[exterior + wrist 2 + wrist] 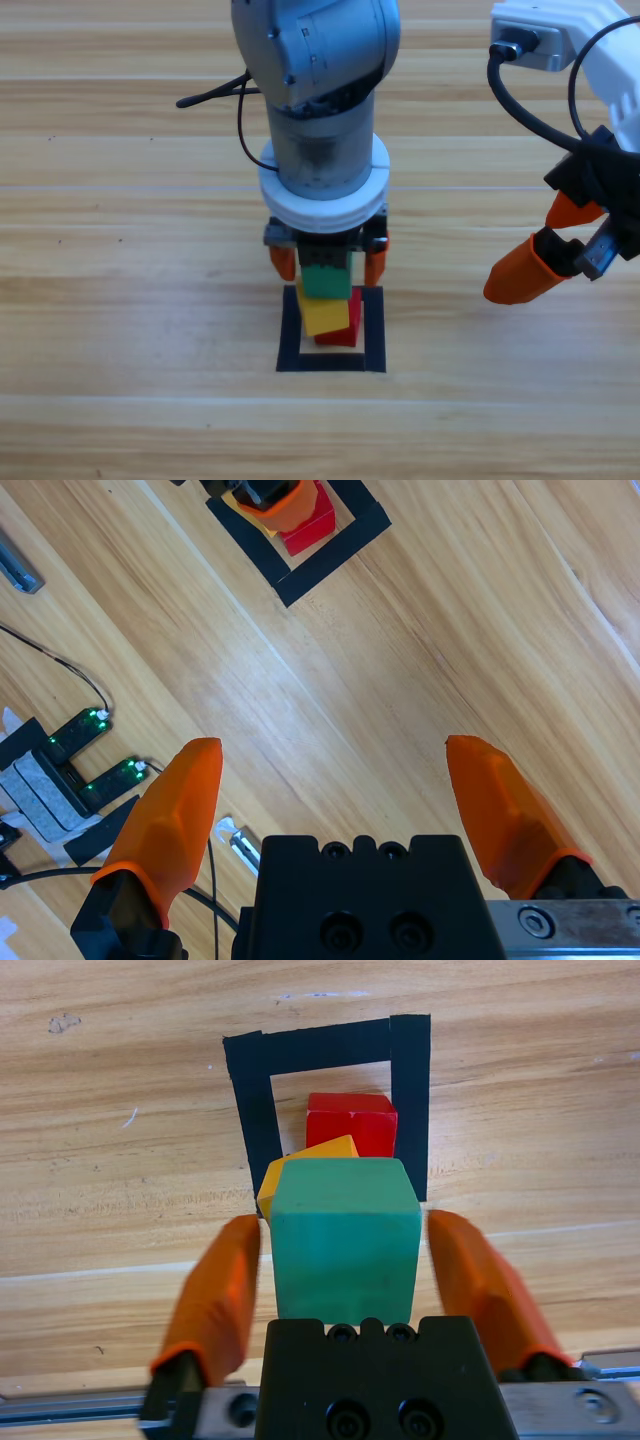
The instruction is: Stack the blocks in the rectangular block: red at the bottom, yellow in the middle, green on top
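Left hand (345, 1260) sits apart around the green (345, 1235), probably resting on yellow (305, 1165), so it should lift straight up, no nudging.

The wooden bench (120, 300) runs in pale planks. In the right wrist view, a small black box (70, 770) with green lights (four of them lit) sits beside thin black cables (60, 665).

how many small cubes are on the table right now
3, stacked inside the black tape square: small red cube at the bottom, yellow cube skewed on it, green cube on top between the left claw's open jaws.
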Motion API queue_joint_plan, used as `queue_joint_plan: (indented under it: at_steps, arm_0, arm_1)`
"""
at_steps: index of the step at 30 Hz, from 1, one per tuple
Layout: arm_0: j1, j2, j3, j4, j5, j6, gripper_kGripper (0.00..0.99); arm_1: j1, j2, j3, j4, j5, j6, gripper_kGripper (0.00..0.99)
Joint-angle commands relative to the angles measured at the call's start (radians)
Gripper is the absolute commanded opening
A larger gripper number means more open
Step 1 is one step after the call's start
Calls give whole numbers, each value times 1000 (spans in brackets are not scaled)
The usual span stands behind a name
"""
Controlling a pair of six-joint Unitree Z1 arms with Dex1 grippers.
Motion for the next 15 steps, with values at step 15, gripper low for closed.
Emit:
queue_joint_plan:
  at_steps: [15]
  arm_0:
    - [-12, -211, -109, 56, 125, 11, 990]
  arm_1:
    - [-21, -5, 28, -16, 14, -7, 990]
